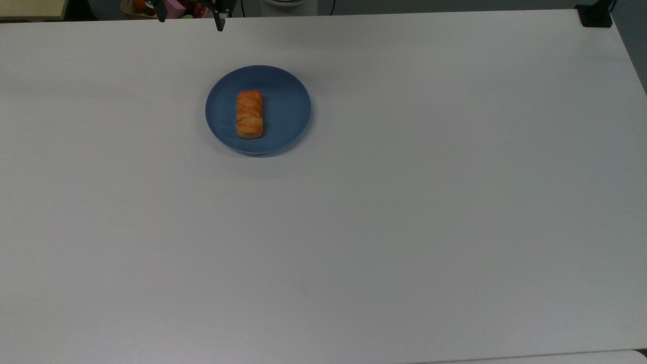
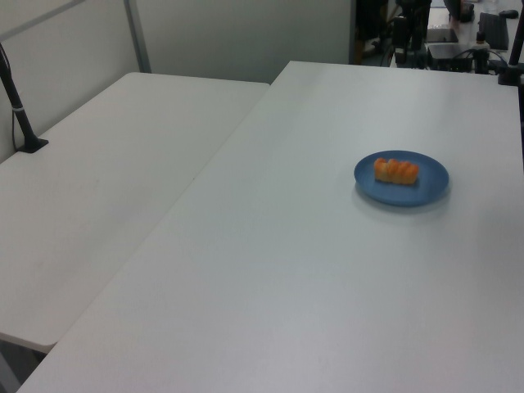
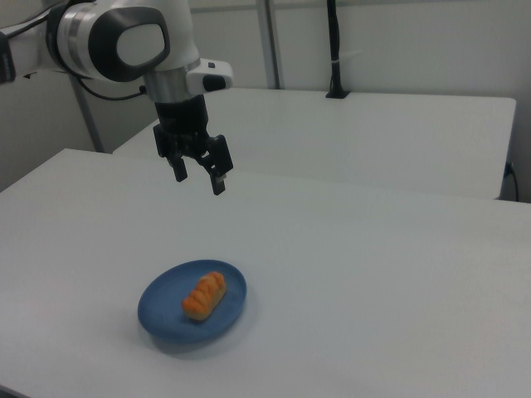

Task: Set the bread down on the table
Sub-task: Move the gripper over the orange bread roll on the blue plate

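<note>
The bread [image 1: 249, 114], a small golden-orange loaf with a ridged top, lies on a round blue plate [image 1: 293, 111] on the white table [image 1: 404, 202]. In the right view the bread [image 3: 204, 296] rests in the plate [image 3: 158, 311] near the front left, and my gripper [image 3: 199, 178] hangs open well above and behind it, with nothing between its fingers. In the top view my gripper [image 1: 191, 17] shows at the upper edge, beyond the plate. The left view has the bread [image 2: 396, 170] on the plate [image 2: 430, 187] at the right.
A second white table [image 2: 115, 180] adjoins this one. A black pole on a clamp [image 3: 334, 50] stands at its far edge. Another black clamp [image 1: 595, 15] grips the table's corner at the top view's upper right. Coloured clutter [image 1: 177, 7] lies past the far edge.
</note>
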Robot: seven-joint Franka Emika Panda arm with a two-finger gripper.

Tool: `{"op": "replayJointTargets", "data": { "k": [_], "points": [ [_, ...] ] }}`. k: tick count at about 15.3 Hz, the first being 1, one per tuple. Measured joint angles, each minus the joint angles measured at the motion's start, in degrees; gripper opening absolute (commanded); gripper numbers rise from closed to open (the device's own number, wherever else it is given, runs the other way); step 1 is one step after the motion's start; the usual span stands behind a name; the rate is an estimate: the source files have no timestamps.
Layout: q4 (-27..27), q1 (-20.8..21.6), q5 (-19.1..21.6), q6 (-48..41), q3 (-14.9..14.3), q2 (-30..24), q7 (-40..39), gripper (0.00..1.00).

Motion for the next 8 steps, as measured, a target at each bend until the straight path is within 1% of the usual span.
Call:
{"op": "replayJointTargets", "data": {
  "k": [5,8],
  "points": [
    [-0.8,-0.82,0.0,2.01,0.51,0.14,0.02,1.0],
    [-4.14,-1.04,0.01,3.88,1.38,0.29,0.02,1.0]
  ]
}}
